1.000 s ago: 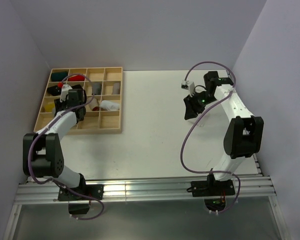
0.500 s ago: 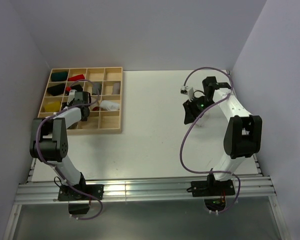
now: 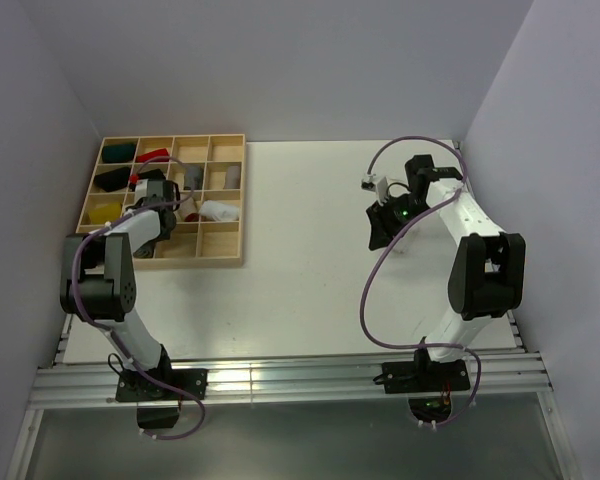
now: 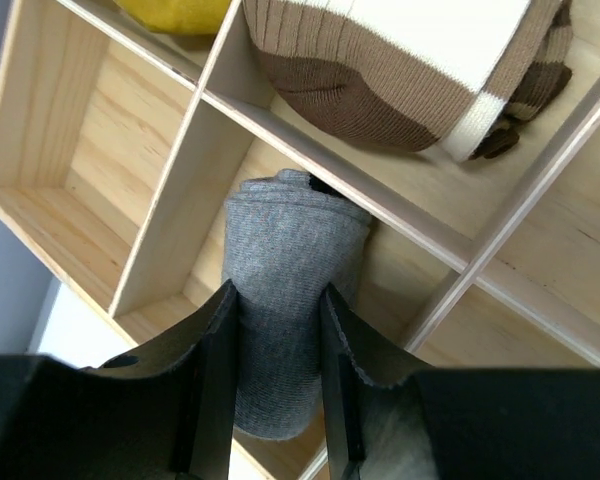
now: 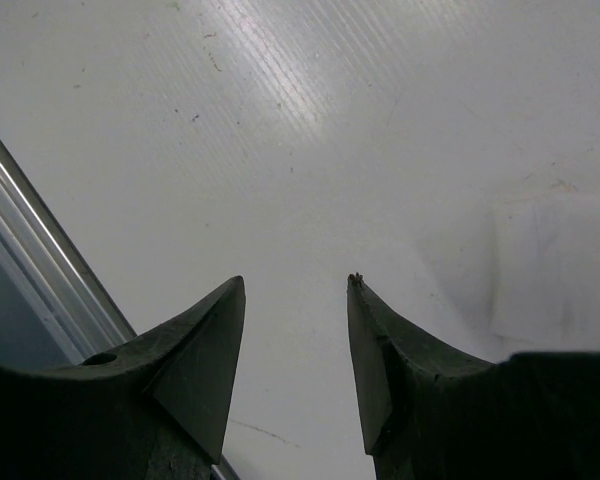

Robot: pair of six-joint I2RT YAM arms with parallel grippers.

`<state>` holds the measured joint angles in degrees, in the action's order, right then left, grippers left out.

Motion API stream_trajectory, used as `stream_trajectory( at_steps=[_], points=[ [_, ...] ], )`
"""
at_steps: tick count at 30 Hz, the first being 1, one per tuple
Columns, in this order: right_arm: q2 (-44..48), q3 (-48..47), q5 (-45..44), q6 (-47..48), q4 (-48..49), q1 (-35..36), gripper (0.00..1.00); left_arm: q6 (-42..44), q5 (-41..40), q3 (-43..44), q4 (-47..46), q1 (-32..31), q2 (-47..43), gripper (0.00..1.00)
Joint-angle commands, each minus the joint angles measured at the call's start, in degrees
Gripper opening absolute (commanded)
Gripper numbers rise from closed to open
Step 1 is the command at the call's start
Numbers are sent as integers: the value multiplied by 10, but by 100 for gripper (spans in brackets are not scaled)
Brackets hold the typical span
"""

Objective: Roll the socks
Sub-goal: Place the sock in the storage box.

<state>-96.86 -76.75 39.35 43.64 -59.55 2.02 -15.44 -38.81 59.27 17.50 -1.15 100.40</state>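
Left gripper (image 4: 277, 295): jaws partly closed and clamped on the grey sock roll (image 4: 295, 230), one finger pressed to each flank; the roll lies in a compartment of the wooden tray (image 4: 280, 120), far end against a divider. Beyond that divider sits a brown-and-cream striped bundle (image 4: 400, 70), with a yellow bundle (image 4: 175, 12) in a cell past it. The left arm is folded tight at the desk's left side with its forearm angled over the tray, while the right gripper (image 5: 295, 285) has its jaws apart on nothing, pointing down over the bare white desk (image 5: 310, 120), its arm bent inward well away from the tray.
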Motion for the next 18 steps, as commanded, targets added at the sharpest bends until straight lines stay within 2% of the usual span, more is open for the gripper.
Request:
stream_trajectory(
  at_steps=[1, 7, 15, 18],
  points=[
    [27, 5, -3, 11, 2, -3, 53, -59, 126, 8, 22, -1, 27, 0],
    [28, -3, -5, 14, -9, -3, 53, -101, 207, -10, 25, 10, 33, 0],
    [30, 6, -5, 15, -6, -2, 53, -129, 334, -49, 0, 81, 43, 0],
    [32, 14, -3, 9, 5, -2, 53, -133, 336, -49, -1, 86, 35, 8]
  ],
)
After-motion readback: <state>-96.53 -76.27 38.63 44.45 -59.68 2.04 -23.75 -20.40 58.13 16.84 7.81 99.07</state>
